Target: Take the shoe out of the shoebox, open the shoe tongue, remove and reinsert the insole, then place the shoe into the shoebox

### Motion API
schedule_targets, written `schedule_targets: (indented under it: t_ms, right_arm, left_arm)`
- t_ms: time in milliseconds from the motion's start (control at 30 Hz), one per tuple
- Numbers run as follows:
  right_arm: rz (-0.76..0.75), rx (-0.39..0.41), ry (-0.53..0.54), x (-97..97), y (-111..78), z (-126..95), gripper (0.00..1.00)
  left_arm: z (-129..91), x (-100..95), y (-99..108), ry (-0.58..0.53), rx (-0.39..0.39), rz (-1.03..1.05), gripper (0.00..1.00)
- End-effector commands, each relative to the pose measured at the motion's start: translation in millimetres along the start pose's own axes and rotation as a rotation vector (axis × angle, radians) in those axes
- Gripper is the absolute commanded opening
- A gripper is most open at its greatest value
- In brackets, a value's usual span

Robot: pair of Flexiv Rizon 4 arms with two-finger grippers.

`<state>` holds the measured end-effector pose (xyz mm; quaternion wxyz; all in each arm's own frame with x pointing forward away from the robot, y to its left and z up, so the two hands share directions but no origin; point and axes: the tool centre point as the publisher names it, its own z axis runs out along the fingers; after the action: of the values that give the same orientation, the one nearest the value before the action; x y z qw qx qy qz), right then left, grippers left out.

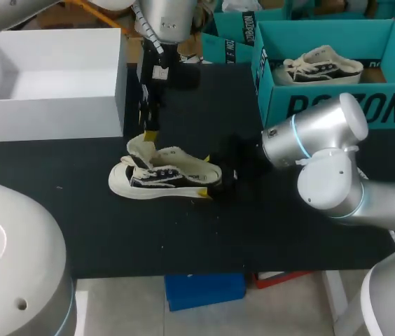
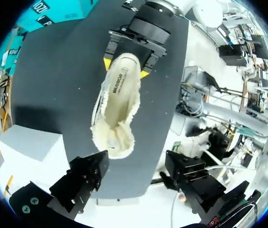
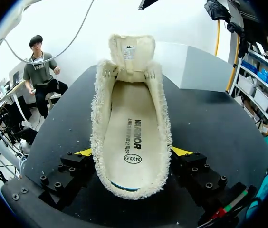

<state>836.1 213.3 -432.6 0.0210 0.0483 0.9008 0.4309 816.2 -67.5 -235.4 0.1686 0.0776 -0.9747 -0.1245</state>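
A cream and black sneaker (image 1: 162, 183) lies upright on the black table (image 1: 183, 238), toe to the left. Its tongue (image 1: 140, 147) is folded up and forward. The insole (image 3: 131, 137) lies flat inside the shoe (image 3: 100, 109). My right gripper (image 3: 133, 153) is shut on the heel, one yellow-tipped finger pressing each side. In the head view that right gripper (image 1: 208, 176) comes in from the right. My left gripper (image 1: 148, 133) hangs just above the tongue (image 2: 116, 138), pointing down. Its black fingers (image 2: 84, 175) stand wide apart, open, holding nothing.
An empty white box (image 1: 50, 84) stands open at the back left. A teal shoebox (image 1: 323, 105) at the back right holds a second sneaker (image 1: 320, 66). Another teal box (image 1: 229, 35) sits behind it. Bare table lies in front of the shoe.
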Motion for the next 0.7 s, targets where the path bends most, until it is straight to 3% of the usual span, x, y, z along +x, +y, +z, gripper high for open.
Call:
schedule_targets:
  t_ms: [33,233,500,700]
  right_arm:
    - [0.001,0.000,0.001,-0.8,-0.3,-0.4,0.00]
    - [0.001,0.000,0.001,-0.8,-0.3,-0.4,0.00]
    - [0.001,0.000,0.001,-0.8,-0.3,-0.4,0.00]
    - [0.001,0.000,0.001,-0.8,-0.3,-0.4,0.00]
  left_arm:
    - [-2.9,-4.4,-4.3,0.005,-0.126,0.167,0.00]
    - [-2.9,-4.4,-4.3,0.005,-0.126,0.167,0.00]
    - [-2.6,-7.4,-12.3,0.042,-0.015,0.166,0.00]
    - [-3.0,-9.2,-14.3,0.050,0.006,0.169,0.00]
